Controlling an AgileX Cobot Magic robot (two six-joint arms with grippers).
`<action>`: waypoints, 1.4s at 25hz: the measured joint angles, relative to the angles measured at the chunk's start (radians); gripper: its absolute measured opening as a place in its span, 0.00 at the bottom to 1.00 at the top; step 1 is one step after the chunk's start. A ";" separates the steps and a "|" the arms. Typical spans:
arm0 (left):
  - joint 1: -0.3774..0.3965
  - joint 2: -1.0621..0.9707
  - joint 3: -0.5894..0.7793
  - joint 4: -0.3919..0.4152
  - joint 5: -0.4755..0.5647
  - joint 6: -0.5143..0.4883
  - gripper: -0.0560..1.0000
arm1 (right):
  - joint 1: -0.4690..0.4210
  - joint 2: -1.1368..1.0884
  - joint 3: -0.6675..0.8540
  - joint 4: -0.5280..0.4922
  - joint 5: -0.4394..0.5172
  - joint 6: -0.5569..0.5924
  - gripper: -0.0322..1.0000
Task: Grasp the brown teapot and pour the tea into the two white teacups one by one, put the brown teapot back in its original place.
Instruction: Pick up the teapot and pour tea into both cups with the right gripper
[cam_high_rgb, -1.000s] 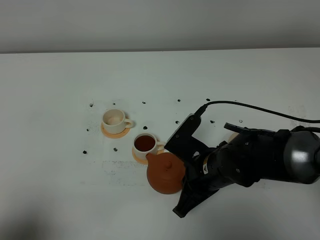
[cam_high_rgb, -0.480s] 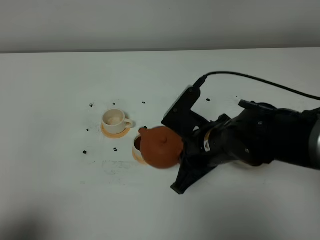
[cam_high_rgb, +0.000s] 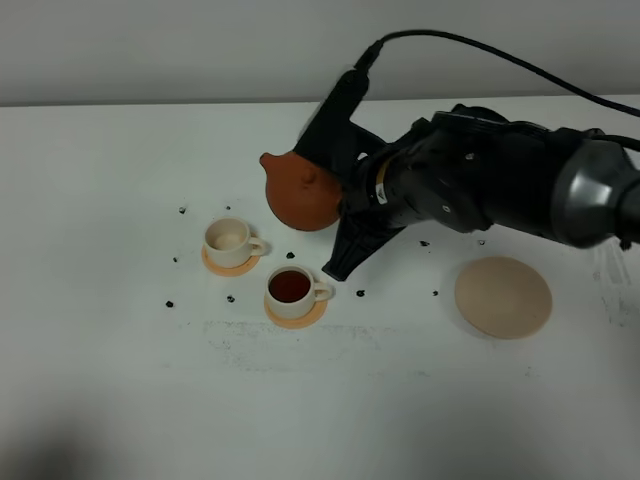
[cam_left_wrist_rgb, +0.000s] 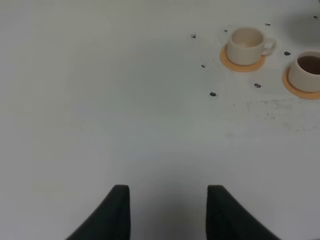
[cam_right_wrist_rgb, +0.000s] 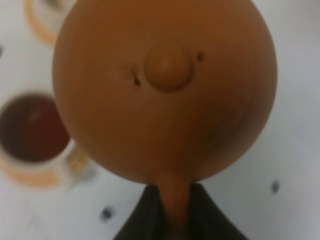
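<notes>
The right gripper's (cam_right_wrist_rgb: 172, 217) two dark fingers (cam_right_wrist_rgb: 150, 212) pinch the loop handle of the teapot (cam_right_wrist_rgb: 165, 90). The teapot fills the right wrist view, its lid knob facing the camera. Beside it in that view, blurred, the full cup (cam_right_wrist_rgb: 31, 127) holds dark tea on an orange coaster (cam_right_wrist_rgb: 30, 175). The high view hides the grip behind the black arm (cam_high_rgb: 470, 185). It does show the teapot held up beyond both cups, spout pointing left, well apart from the pale disc (cam_high_rgb: 503, 297) on the white table (cam_high_rgb: 120, 380). The empty cup (cam_high_rgb: 228, 238) stands just beside the full cup. The left gripper (cam_left_wrist_rgb: 167, 215) shows only in its own wrist view, fingers spread with nothing between them.
</notes>
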 joint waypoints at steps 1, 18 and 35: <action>0.000 0.000 0.000 0.000 0.000 0.000 0.40 | 0.000 0.018 -0.028 -0.017 0.000 0.000 0.12; 0.000 0.000 0.000 0.000 0.000 0.000 0.40 | 0.000 0.195 -0.124 -0.253 -0.111 -0.111 0.12; 0.000 0.000 0.000 0.000 0.000 0.000 0.40 | 0.000 0.253 -0.124 -0.512 -0.217 -0.127 0.12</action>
